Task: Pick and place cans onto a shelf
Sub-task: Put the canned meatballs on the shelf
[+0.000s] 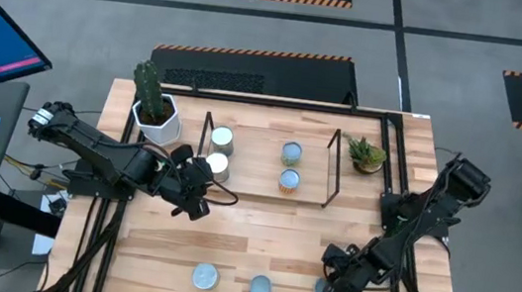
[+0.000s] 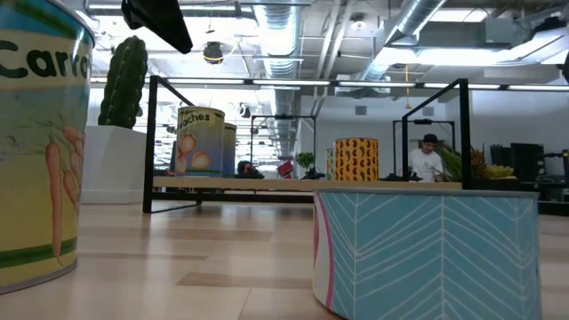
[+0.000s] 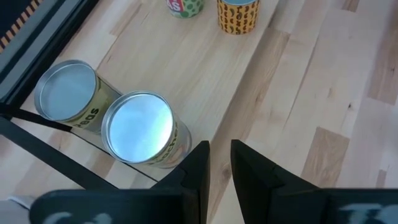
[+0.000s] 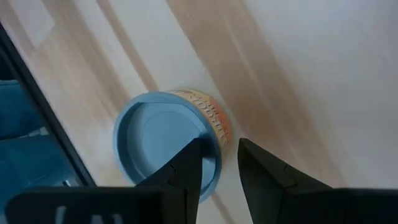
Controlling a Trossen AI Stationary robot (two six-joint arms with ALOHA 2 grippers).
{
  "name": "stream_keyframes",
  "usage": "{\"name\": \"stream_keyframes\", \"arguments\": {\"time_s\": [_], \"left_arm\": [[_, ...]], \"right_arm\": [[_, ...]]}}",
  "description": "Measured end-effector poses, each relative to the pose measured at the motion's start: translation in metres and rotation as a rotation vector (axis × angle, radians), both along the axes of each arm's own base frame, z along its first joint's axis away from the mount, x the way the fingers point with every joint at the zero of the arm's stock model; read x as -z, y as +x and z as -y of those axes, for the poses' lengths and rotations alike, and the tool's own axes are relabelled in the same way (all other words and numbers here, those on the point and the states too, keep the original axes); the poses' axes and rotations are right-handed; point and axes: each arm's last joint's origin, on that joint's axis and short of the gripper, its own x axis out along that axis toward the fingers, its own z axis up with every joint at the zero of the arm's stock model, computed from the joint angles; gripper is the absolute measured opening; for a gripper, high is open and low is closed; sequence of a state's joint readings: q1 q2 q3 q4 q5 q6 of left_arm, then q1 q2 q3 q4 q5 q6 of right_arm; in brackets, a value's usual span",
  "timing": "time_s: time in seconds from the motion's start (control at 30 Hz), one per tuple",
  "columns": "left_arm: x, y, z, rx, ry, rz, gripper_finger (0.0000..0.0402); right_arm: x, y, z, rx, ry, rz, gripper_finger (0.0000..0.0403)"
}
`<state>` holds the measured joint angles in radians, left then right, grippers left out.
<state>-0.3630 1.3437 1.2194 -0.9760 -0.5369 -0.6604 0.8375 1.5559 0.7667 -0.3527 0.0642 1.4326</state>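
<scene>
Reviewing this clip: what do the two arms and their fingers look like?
Both the left arm and right arm are dark, jointed and glossy, with black cables looped beside the left wrist. The left gripper and right gripper each end in two flat, angular black fingers.

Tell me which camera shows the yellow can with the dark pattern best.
The low view: the yellow can with dark pattern stands side-on in the thin black metal shelf, label facing. The high view shows only its round top and a strip of its side; the left wrist view shows only its lower part; the right wrist view misses it.
</scene>
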Motion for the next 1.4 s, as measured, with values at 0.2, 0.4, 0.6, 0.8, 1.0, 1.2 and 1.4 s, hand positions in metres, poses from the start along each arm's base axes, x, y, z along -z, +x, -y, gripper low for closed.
{"name": "stream_keyframes", "arguments": {"time_s": [0.2,0.4,0.6,0.8,1.0,1.2,1.4], "left_arm": [[0.0,0.0,0.0,0.001,0.001,-0.001,0.0052],[0.0,0.0,0.0,0.001,0.003,0.0,0.0052],[0.0,0.0,0.0,0.001,0.003,0.0,0.0052],[0.0,0.0,0.0,0.001,0.003,0.0,0.0052],[0.0,0.0,0.0,0.001,0.003,0.0,0.0052],[0.0,0.0,-0.001,-0.01,0.022,0.008,0.0052],[-0.001,0.001,-0.001,-0.068,0.02,0.048,0.0052]], "right_arm": [[0.002,0.011,-0.006,0.005,0.023,-0.028,0.0127],[-0.001,0.027,0.006,0.078,0.027,-0.025,0.0127],[-0.001,0.047,0.029,0.184,0.011,-0.007,0.0127],[-0.001,0.064,0.055,0.293,0.008,-0.007,0.0127],[-0.001,0.078,0.081,0.328,-0.02,0.009,0.0127],[-0.001,0.086,0.103,0.402,-0.027,0.012,0.0127],[-0.001,0.092,0.118,0.417,-0.043,0.021,0.0127]]}}
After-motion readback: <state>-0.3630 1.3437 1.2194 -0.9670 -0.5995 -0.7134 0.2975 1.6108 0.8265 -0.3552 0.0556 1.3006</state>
